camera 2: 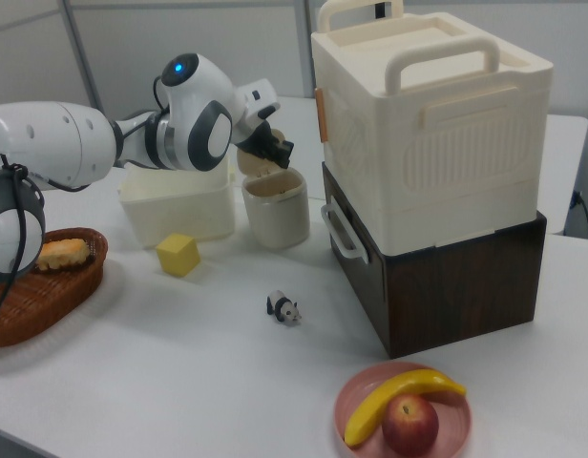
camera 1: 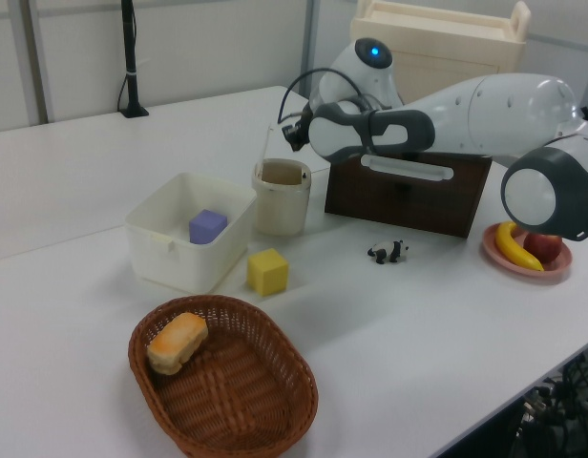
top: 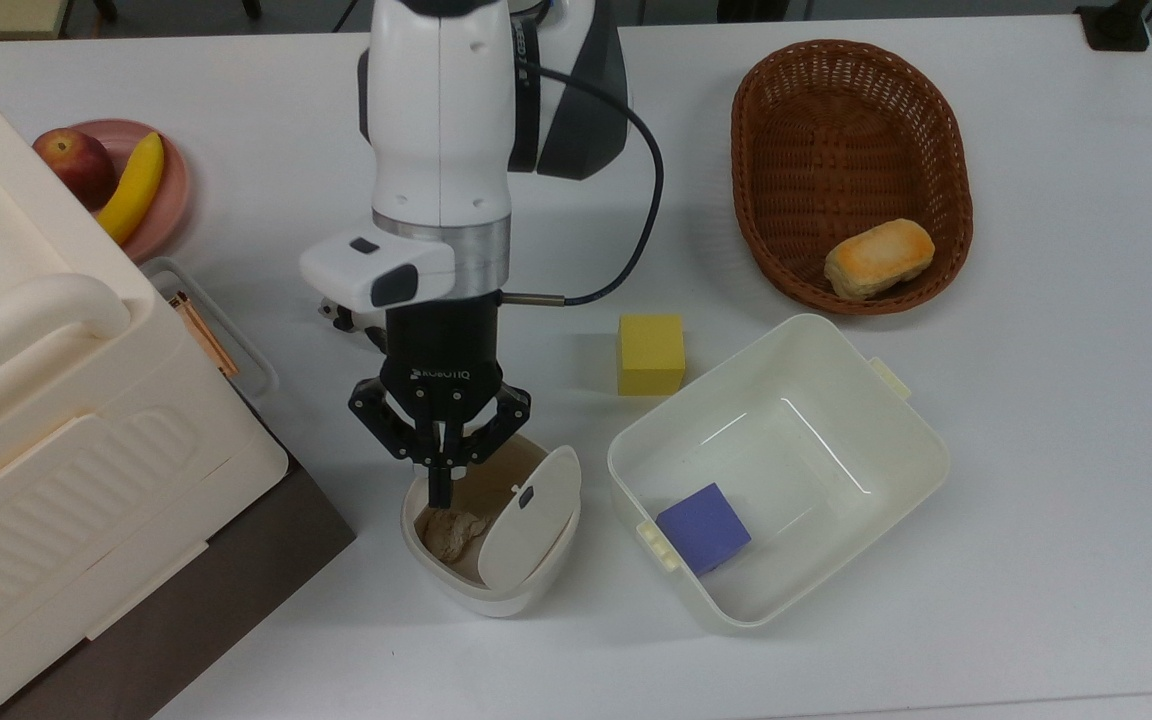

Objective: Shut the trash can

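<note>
The trash can [top: 489,585] is a small cream-white bin at the table's front, left of the white tub in the top view. Its beige lid [top: 534,520] stands tilted up on the bin's right side, black button showing, and the bin is open. Crumpled brown paper [top: 449,532] lies inside. My gripper [top: 439,486] points down with its fingers shut and empty, tips at the bin's left rim, apart from the lid. The left view shows the trash can [camera 1: 282,198] below my gripper [camera 1: 296,136]. In the right view the trash can [camera 2: 276,208] stands by the brown base.
A white tub [top: 921,428] holding a purple cube [top: 704,527] sits right of the bin. A yellow cube [top: 651,353] lies behind it. A wicker basket [top: 836,130] holds bread [top: 879,257]. The big cream box [top: 56,400] stands close at the top view's left, with a fruit plate [top: 173,190] behind.
</note>
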Tool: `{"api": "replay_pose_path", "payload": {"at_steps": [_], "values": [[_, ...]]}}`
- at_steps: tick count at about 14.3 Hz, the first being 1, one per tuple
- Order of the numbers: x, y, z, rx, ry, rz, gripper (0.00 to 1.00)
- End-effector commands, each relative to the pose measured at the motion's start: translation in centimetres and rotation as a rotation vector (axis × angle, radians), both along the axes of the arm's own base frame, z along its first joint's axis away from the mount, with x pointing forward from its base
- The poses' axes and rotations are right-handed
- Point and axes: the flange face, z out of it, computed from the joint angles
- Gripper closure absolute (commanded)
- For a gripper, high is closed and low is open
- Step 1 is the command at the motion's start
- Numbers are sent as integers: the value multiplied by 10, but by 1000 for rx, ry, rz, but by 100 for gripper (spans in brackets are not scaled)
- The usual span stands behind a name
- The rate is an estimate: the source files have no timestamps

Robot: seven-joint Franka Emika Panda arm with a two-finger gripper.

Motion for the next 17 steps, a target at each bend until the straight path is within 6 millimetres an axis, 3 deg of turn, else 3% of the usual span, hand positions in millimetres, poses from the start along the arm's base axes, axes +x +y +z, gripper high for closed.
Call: {"api": "replay_pose_path", "payload": {"at_steps": [1, 3, 4, 6, 8, 10, 13, 17], "values": [[-7, 2, -1, -23, 10, 27, 95], [-12, -5, 33, -8, -32, 12, 95], [-17, -18, 57, 26, -65, -17, 95], [-20, -23, 73, 102, -92, -49, 95], [-17, -10, 87, 145, -123, -44, 94], [-16, 24, 84, 181, -121, -45, 93], [-10, 61, 62, 186, -96, -12, 92], [-2, 77, 50, 203, -128, -16, 92]]}}
